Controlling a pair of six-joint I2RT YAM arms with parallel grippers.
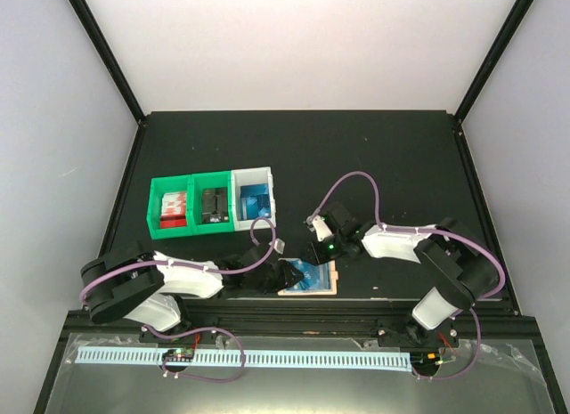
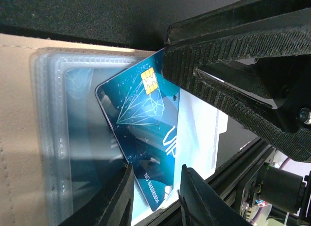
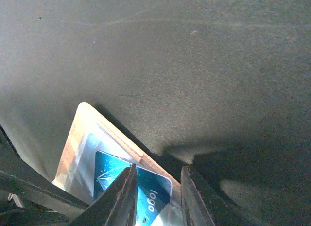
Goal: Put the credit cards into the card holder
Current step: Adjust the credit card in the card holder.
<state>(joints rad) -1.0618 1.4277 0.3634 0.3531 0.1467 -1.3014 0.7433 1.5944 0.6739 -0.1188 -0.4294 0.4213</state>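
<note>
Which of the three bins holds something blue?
The white bin, rightmost in the row; the left green bin holds red, the middle green bin dark items.

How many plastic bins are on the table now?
3, side by side on the black table: a green plastic bin at the left end, a second green one in the middle, a white plastic bin at the right end. None looks hidden.

Tan card holder, open and flat at lower centre of the top view, clear sleeves facing up. Blue credit card, gold chip and pale diamond outline, tilted across the sleeves. Another blue card dimly visible inside the sleeves.
</note>
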